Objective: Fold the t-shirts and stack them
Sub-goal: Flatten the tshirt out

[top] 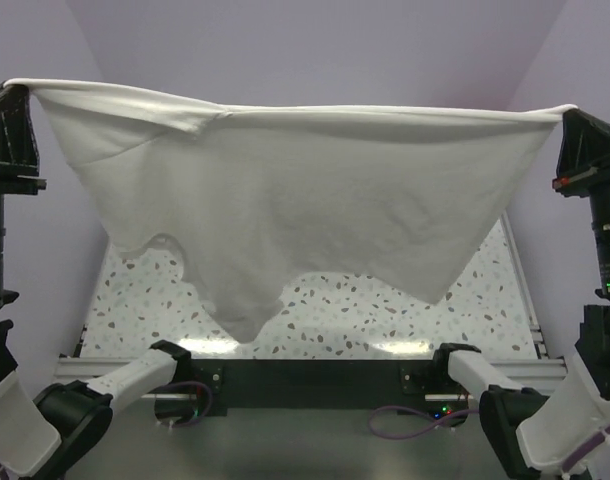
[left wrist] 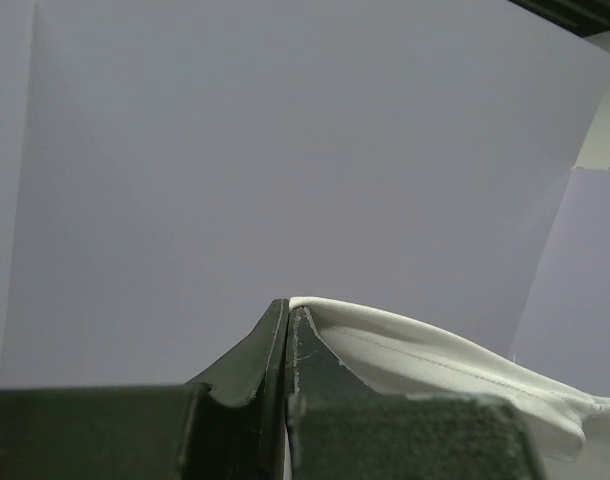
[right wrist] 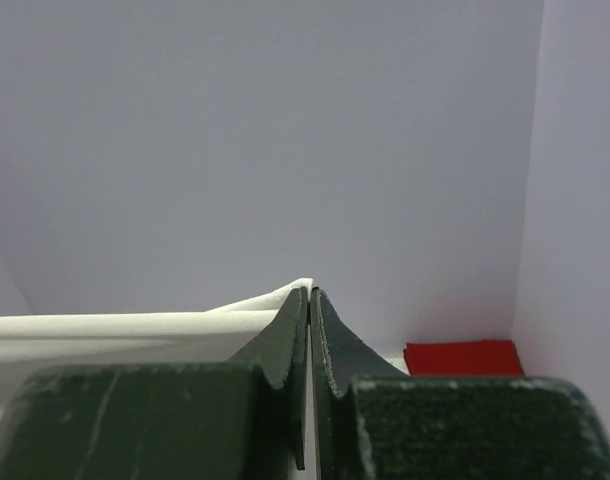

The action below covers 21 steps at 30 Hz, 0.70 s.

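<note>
The left gripper (left wrist: pixel 288 309) is clenched on one top corner of the white t-shirt (top: pixel 315 190), and the right gripper (right wrist: pixel 310 294) on the other. The soft, plain cloth is held stretched left to right above the speckled table (top: pixel 385 305), its uneven lower edge hanging down. The red t-shirt (right wrist: pixel 463 357) is seen lying flat beyond the right gripper.

- The stretched t-shirt (top: pixel 315 200) hangs above the tabletop (top: pixel 385 310), between the left gripper (top: pixel 25 90) and the right gripper (top: pixel 567 112).
- The folded t-shirt (right wrist: pixel 463 357) lies beyond the right gripper, to its right, by the walls' corner.

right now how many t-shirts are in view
2: white t-shirt hangs between left pincer and right pincer; red t-shirt by the wall, right wrist view. Others may hide.
</note>
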Tool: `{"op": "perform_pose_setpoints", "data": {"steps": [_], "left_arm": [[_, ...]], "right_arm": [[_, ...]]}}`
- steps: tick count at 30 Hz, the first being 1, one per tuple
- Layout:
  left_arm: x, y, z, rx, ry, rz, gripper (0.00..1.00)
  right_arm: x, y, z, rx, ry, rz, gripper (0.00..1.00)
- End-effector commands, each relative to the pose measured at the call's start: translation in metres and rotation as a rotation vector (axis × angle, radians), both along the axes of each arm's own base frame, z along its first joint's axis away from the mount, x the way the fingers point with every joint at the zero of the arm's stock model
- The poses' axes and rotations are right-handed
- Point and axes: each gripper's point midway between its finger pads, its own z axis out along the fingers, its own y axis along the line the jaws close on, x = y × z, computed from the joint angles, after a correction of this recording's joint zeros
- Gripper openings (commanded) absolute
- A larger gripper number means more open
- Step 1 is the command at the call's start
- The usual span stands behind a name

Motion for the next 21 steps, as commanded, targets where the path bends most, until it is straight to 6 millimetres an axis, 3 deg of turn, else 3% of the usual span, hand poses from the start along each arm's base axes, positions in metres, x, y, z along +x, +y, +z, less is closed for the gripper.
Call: {"op": "perform_pose_setpoints", "data": {"steps": [1,2,3,4,5,6,7,8,9,10,11,12,13,14,15,17,18,19,20,21], "left_arm": [[0.067,-0.021,-0.042,0.087,0.171,0.038,0.00],[0.080,-0.026,-0.054,0.101,0.205,0.034,0.00],[0.094,-0.032,-0.063,0.110,0.225,0.032,0.00],[0.122,-0.042,-0.096,0.144,0.308,0.035,0.00],[0.135,-0.048,-0.113,0.159,0.346,0.032,0.00],[0.151,-0.055,-0.129,0.172,0.379,0.027,0.00],[0.176,-0.067,-0.172,0.209,0.471,0.015,0.00],[0.192,-0.075,-0.198,0.229,0.520,0.008,0.00],[0.207,-0.081,-0.215,0.232,0.528,0.005,0.00],[0.226,-0.089,-0.269,0.271,0.627,0.001,0.00],[0.243,-0.095,-0.301,0.292,0.684,0.004,0.00],[0.255,-0.099,-0.320,0.295,0.696,0.008,0.00],[0.264,-0.102,-0.361,0.324,0.768,0.007,0.00],[0.272,-0.106,-0.382,0.338,0.801,0.002,0.00],[0.289,-0.113,-0.410,0.354,0.835,-0.003,0.00],[0.302,-0.119,-0.446,0.374,0.889,-0.018,0.00],[0.314,-0.124,-0.475,0.389,0.938,-0.026,0.00],[0.322,-0.126,-0.482,0.393,0.948,-0.030,0.00],[0.332,-0.129,-0.508,0.411,0.999,-0.033,0.00],[0.338,-0.129,-0.517,0.414,1.013,-0.034,0.00]], "right_arm": [[0.056,-0.009,-0.046,-0.034,0.190,-0.018,0.00],[0.065,-0.007,-0.057,-0.036,0.220,-0.003,0.00],[0.083,-0.002,-0.080,-0.038,0.287,0.038,0.00],[0.093,0.001,-0.094,-0.038,0.322,0.059,0.00],[0.103,0.004,-0.109,-0.036,0.358,0.087,0.00],[0.123,0.012,-0.144,-0.029,0.438,0.148,0.00],[0.135,0.017,-0.166,-0.018,0.489,0.187,0.00],[0.150,0.020,-0.213,0.007,0.599,0.218,0.00],[0.161,0.021,-0.232,0.019,0.630,0.232,0.00],[0.169,0.024,-0.256,0.037,0.678,0.254,0.00],[0.185,0.023,-0.300,0.054,0.751,0.256,0.00],[0.193,0.021,-0.322,0.063,0.787,0.248,0.00],[0.200,0.016,-0.344,0.069,0.821,0.225,0.00],[0.207,0.014,-0.364,0.074,0.853,0.216,0.00],[0.220,0.012,-0.401,0.082,0.902,0.214,0.00],[0.233,0.009,-0.435,0.094,0.954,0.207,0.00],[0.245,0.007,-0.463,0.102,0.996,0.205,0.00],[0.252,0.006,-0.473,0.107,1.008,0.200,0.00],[0.259,0.006,-0.481,0.107,1.015,0.203,0.00],[0.269,0.005,-0.489,0.105,1.013,0.202,0.00]]}}
